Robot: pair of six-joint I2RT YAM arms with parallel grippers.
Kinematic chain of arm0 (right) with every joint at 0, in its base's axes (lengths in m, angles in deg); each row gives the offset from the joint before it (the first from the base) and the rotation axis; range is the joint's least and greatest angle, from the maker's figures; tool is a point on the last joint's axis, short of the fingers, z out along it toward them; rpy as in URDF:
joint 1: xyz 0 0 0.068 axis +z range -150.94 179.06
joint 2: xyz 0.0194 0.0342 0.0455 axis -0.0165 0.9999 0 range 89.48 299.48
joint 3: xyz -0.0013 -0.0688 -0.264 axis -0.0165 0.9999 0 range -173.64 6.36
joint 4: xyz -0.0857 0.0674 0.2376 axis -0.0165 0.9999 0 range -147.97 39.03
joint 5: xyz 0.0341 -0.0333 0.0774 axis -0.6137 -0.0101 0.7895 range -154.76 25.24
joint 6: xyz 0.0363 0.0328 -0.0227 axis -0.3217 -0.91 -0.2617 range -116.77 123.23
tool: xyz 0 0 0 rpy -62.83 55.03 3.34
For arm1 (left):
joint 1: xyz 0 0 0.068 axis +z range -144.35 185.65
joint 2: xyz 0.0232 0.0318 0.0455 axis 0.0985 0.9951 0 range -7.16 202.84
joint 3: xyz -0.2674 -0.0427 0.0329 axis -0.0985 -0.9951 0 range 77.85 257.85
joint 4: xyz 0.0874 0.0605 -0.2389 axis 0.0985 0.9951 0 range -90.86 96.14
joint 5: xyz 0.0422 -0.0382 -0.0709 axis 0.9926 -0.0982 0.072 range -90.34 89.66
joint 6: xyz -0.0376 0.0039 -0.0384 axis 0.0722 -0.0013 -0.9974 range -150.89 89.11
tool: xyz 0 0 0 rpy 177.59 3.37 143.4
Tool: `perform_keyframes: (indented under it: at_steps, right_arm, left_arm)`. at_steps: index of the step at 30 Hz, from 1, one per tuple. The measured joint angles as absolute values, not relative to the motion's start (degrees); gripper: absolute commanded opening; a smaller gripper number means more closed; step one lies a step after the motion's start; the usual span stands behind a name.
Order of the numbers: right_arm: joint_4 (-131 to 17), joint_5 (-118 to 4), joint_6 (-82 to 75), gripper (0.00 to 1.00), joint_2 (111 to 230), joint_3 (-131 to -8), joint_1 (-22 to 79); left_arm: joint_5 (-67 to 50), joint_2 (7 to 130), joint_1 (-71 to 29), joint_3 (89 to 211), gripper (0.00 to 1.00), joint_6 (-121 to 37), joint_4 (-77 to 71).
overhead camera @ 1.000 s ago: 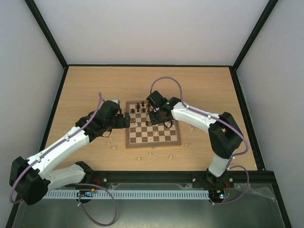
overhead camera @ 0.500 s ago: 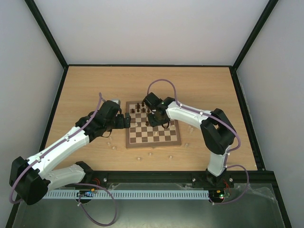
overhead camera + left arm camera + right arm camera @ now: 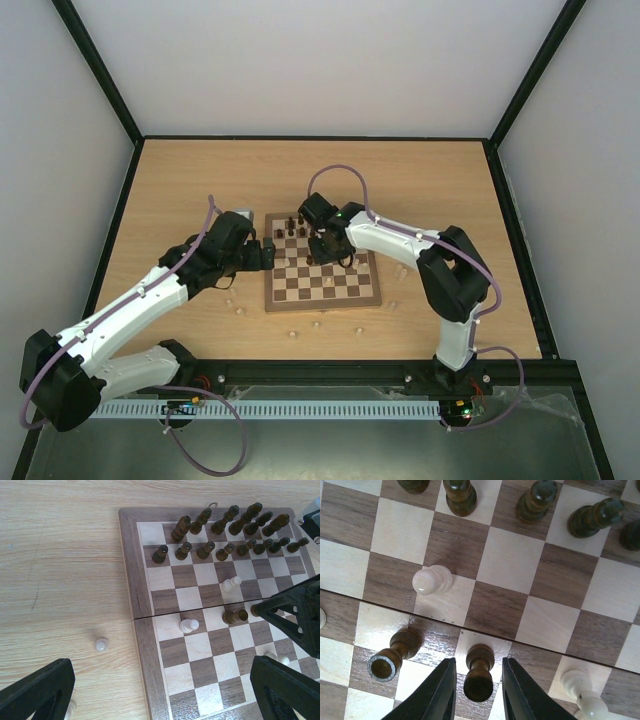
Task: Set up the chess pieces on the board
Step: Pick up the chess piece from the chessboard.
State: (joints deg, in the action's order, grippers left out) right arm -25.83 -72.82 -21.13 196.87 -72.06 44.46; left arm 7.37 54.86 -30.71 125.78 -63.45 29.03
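The board (image 3: 322, 305) lies mid-table, with dark chess pieces (image 3: 225, 530) lined up in its two far rows. My right gripper (image 3: 478, 662) hangs low over the board's middle (image 3: 328, 250), its fingers on either side of one upright dark piece (image 3: 479, 677); a thin gap shows on each side of it. Another dark piece (image 3: 395, 656) stands just to its left, and a pale pawn (image 3: 432, 580) stands beyond. My left gripper (image 3: 160, 672) is wide open over the board's left edge (image 3: 268, 252), holding nothing.
Several pale pieces lie loose on the tabletop in front of and to the right of the board (image 3: 316, 323), and one (image 3: 101, 644) lies just off its left border. More pale pieces stand on the board (image 3: 189, 625). Black frame rails edge the table.
My right gripper has shifted a little left over the board and its fingers have narrowed around the dark piece. The left arm has not moved.
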Motion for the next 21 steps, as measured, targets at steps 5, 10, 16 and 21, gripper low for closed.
perform_keyframes:
  at_steps: [5, 10, 16, 21]
  right_arm:
    - [-25.7, -72.8, -20.8, 0.19, 198.1, -72.8, 44.5]
    - [-25.7, -73.1, -20.5, 0.11, 198.3, -72.9, 44.5]
    - [-25.3, -73.9, -20.3, 0.07, 198.3, -73.3, 44.5]
    - [-23.0, -76.1, -20.0, 0.08, 198.2, -76.9, 44.4]
  left_arm:
    - [7.4, 54.9, -30.7, 125.8, 0.99, -63.4, 29.0]
    - [7.4, 54.9, -30.7, 125.8, 0.99, -63.4, 29.0]
    - [7.4, 54.9, -30.7, 125.8, 0.99, -63.4, 29.0]
    - [7.4, 54.9, -30.7, 125.8, 0.99, -63.3, 28.9]
